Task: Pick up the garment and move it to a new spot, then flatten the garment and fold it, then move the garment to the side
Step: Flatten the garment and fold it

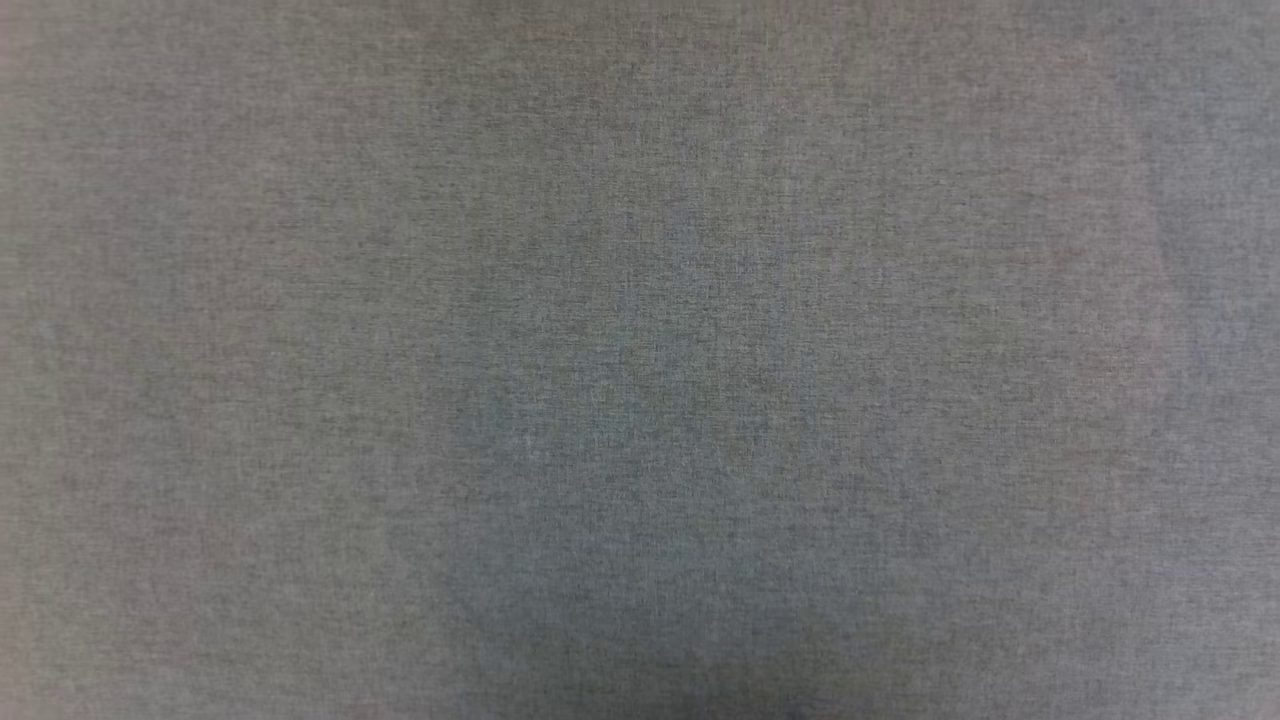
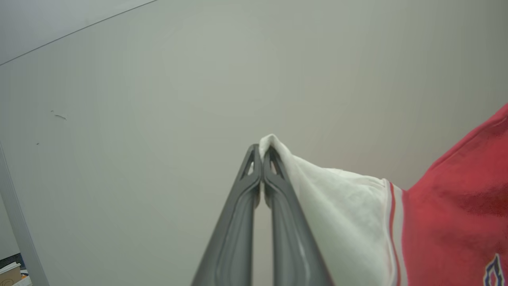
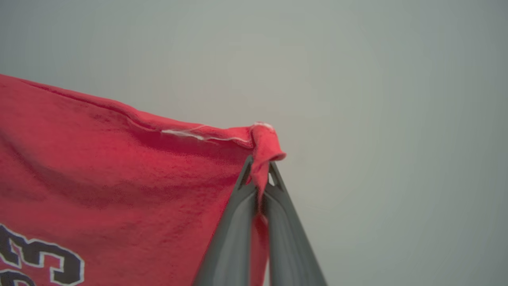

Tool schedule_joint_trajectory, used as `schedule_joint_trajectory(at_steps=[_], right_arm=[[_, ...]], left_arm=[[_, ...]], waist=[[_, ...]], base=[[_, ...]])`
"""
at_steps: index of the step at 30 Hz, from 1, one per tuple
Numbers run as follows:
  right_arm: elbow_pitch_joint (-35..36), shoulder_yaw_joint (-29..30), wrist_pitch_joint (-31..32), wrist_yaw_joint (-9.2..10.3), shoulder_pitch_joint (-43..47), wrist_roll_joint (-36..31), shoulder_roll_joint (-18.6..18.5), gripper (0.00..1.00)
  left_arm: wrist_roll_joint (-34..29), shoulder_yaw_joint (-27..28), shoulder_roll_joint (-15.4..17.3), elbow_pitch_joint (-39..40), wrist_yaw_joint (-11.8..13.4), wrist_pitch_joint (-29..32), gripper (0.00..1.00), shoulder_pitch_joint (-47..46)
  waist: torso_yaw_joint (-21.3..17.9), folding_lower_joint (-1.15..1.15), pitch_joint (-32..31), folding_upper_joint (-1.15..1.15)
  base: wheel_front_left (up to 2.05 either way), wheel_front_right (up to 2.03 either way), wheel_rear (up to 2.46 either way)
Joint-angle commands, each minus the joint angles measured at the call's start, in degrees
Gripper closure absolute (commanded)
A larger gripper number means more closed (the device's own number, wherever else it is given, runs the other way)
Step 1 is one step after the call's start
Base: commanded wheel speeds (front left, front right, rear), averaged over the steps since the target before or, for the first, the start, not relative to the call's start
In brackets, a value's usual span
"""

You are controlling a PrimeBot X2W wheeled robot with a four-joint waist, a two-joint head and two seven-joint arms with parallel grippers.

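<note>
The garment point(image 3: 119, 174) is a red T-shirt with white sleeves and a black, white-outlined print. In the left wrist view my left gripper point(image 2: 261, 153) is shut on the tip of a white sleeve point(image 2: 341, 206); the red body point(image 2: 456, 206) hangs off to the right past striped trim. In the right wrist view my right gripper point(image 3: 260, 163) is shut on a bunched red corner of the garment, and the cloth stretches away to the left with part of the print at the lower left. The garment hangs lifted against a plain pale background.
The head view looks onto a grey woven table cloth point(image 1: 640, 360) with a dark shadow at its bottom middle. A pale wall or surface point(image 2: 158, 119) lies behind the left gripper, with a grey post point(image 2: 20, 222) at the lower left.
</note>
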State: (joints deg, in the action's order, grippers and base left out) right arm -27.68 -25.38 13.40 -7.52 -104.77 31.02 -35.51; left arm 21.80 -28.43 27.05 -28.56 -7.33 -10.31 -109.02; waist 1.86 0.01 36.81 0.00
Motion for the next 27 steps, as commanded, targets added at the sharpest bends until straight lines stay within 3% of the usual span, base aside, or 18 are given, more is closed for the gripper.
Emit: schedule_joint_trajectory(at_steps=[1, 9, 13, 27], right_arm=[[-1.13, -1.22, -0.97, 0.03, -0.11, 0.79, 0.34, 1.0], [-4.83, -6.65, -5.25, 0.03, 6.77, 5.8, 0.46, 1.0], [-4.0, -10.63, -9.06, 0.03, 16.95, 9.5, -0.6, 1.0], [1.79, -20.32, -16.23, 0.03, 44.82, 17.45, -6.11, 1.0]], left_arm=[[1.19, -0.45, 0.4, -1.25, -0.15, -0.84, 1.0, -0.34], [4.4, -2.08, 1.26, -5.91, -0.15, -3.92, 1.0, 7.13], [5.2, -2.04, 1.86, -4.85, 0.22, -4.61, 1.0, 19.1], [4.22, 2.67, 4.8, 14.31, 6.59, -4.68, 1.0, 61.59]], waist=[[-0.38, -0.01, 1.21, 0.0], [-0.73, -0.01, 2.22, 0.0], [-0.68, -0.01, 0.0, 0.0], [0.32, -0.01, -12.82, 0.0]], base=[[0.0, 0.0, 0.0], [0.0, 0.0, 0.0], [0.0, 0.0, 0.0], [0.0, 0.0, 0.0]])
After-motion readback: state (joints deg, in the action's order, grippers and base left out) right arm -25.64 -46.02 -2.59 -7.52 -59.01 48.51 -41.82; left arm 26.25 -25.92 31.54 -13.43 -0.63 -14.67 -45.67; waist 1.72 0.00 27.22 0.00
